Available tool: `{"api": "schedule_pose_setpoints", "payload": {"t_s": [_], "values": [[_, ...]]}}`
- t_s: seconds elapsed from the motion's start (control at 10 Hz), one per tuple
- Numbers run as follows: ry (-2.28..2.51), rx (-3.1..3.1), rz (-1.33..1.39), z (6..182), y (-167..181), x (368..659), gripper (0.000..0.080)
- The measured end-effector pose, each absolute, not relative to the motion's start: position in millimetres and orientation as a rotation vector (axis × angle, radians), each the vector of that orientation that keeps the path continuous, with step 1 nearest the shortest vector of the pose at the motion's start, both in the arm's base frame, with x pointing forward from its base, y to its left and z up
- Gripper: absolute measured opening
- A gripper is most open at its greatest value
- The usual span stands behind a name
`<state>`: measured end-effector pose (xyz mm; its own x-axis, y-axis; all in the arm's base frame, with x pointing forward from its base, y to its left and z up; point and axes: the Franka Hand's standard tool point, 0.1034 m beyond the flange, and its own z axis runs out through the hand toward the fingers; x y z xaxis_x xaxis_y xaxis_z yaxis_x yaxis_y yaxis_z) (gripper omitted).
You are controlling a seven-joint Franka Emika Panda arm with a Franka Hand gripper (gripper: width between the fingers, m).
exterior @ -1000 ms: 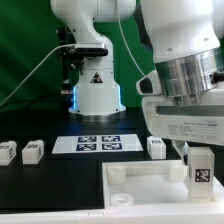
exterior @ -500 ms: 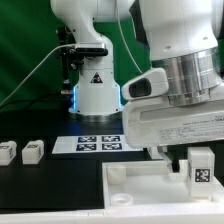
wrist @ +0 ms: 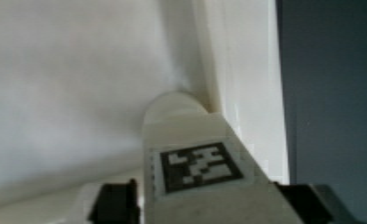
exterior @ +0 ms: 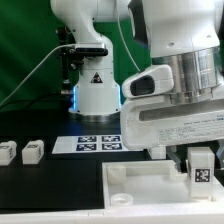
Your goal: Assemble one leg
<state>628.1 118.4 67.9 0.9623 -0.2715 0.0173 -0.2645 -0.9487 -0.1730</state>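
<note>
At the panel corner on the exterior view's right, gripper spread astride the upright leg; best closed centred, squarely, without tilting it

the marker board lies flat beyond the large white socketed panel.
</note>
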Motion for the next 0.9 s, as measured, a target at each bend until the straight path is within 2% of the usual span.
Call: {"api": "schedule_pose_setpoints", "payload": {"t_s": [0.1, 0.5, 0.7, 0.9], "values": [[0.587, -2.910, -0.046, 67.6, 117.1, 628.1, 0.0293], [1.307, -2.642, 0.006, 67.0, 115.9, 630.6, 0.0293], [1.837, -2.260, 0.020, 64.8, 119.9, 628.3, 0.0293], [2.016, -2.071, 0.024, 64.0, 125.4, 627.0, 0.0293]]}}
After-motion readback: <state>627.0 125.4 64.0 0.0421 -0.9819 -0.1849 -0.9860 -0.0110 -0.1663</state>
